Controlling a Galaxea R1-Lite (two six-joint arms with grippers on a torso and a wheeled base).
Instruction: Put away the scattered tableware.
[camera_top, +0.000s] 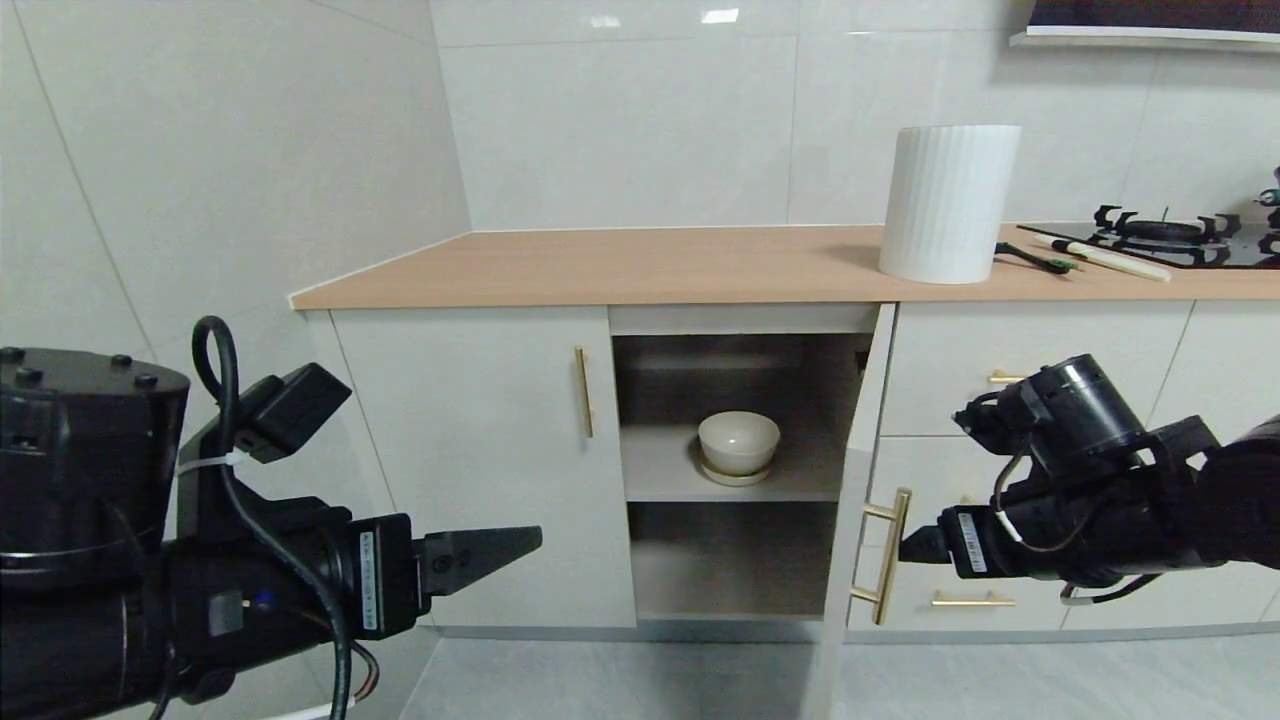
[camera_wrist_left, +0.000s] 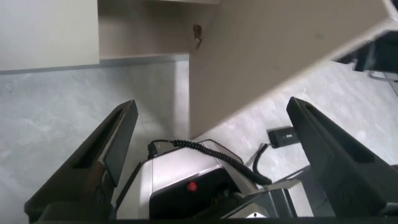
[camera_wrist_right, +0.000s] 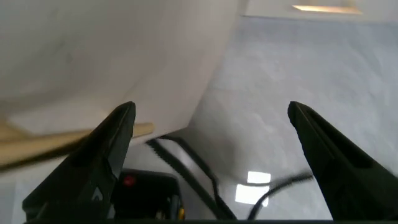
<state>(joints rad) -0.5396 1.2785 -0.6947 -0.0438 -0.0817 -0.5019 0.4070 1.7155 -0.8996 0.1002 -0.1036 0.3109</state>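
White-tiled kitchen corner with a wooden countertop (camera_top: 640, 265) over pale cabinets, and one cabinet door (camera_top: 855, 470) is swung open. On the middle shelf a cream bowl (camera_top: 738, 438) sits on a small plate (camera_top: 733, 476), so that piece of tableware looks put away already. Further along the counter, past a ribbed white canister (camera_top: 948, 200), a couple of long utensils (camera_top: 1100, 258) lie near the stove (camera_top: 1165, 232).

The right gripper (camera_top: 912, 545) hangs just beside the door's gold handle (camera_top: 886, 555), with its fingers spread wide in the wrist view and nothing in them. The left gripper (camera_top: 490, 553) sits low in front of the closed door on the left, also spread wide and empty.

The step in hand is probably dealing with that door. If it's closing it, the robot should push flat on the panel near the handle side rather than hooking the bar, and follow the hinge arc so the finger doesn't slide off. It should go slow near the end, since a slam could rattle the bowl on its plate. The left arm should stay out of the door's swing.
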